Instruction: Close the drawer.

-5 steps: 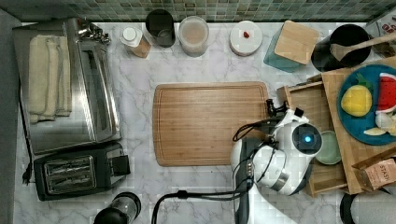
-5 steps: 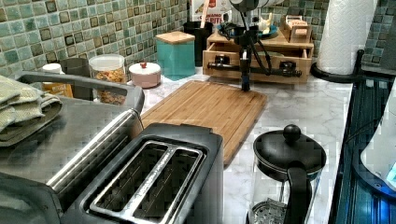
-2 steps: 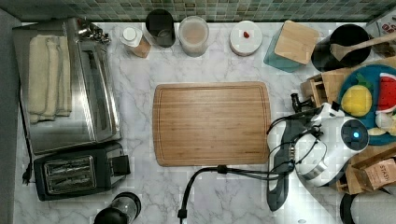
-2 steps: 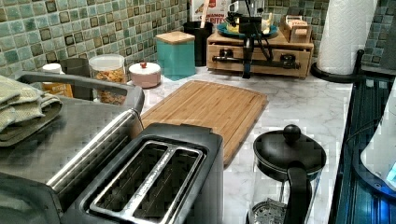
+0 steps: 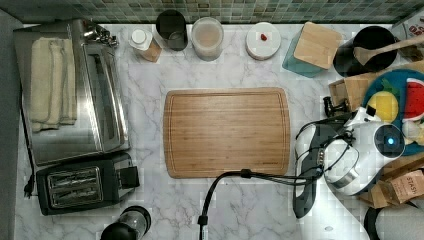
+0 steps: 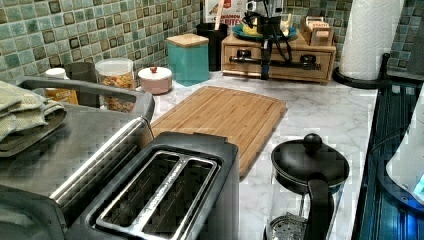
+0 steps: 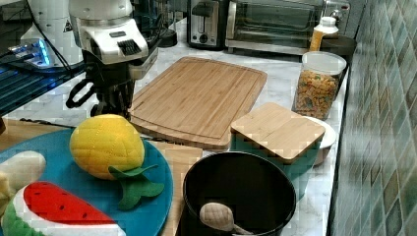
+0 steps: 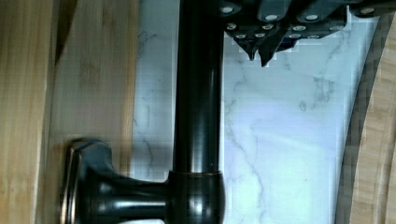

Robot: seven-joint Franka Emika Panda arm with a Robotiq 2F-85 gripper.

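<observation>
Here, at the left view's upper centre, the gripper (image 6: 266, 60), its opening impossible to judge, hangs directly before the drawer (image 6: 280, 59), whose dark handle bar (image 8: 198, 93) runs sideways across its front.

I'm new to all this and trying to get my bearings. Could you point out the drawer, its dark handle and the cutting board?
drawer (image 6: 278, 53): left view, on its light-wood front panel.
handle (image 8: 198, 107): wrist view, on the dark bar's middle.
cutting board (image 5: 227, 132): top view, on the centre of its flat surface.
</observation>
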